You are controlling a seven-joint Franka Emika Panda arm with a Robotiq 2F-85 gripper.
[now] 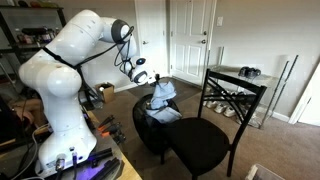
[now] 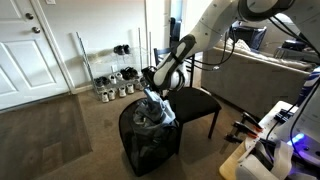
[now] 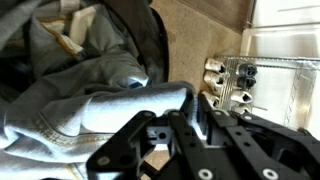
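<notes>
Noted gripper (image 3: 178,108) drawn nearly closed: jaws narrow, pinched on a fold of the denim garment (image 3: 85,95), with blue-grey cloth bunched right against the black fingers in the wrist view. Confirmed in an exterior view: gripper (image 2: 153,90) pointing down, denim garment (image 2: 153,110) hanging from it as a crumpled bundle directly over the mouth of the black mesh hamper (image 2: 150,152). Lower folds at or just inside the rim. Cannot tell whether they rest on what lies inside or hang free. More cloth visible inside the hamper in the wrist view, grey and pale pieces under the held one. Arm (image 1: 75,50) white, reaching out and down from its base to the hamper. Just beside the hamper, a black chair (image 1: 205,142), its seat near the hamper wall — touching or not, cannot tell. Farther out, against the wall, a wire shoe rack (image 2: 113,72) with several shoes (image 3: 225,85) on its shelves, well apart from the hamper. Brown carpet (image 2: 60,130) under everything; white panelled door (image 2: 25,50) behind.
</notes>
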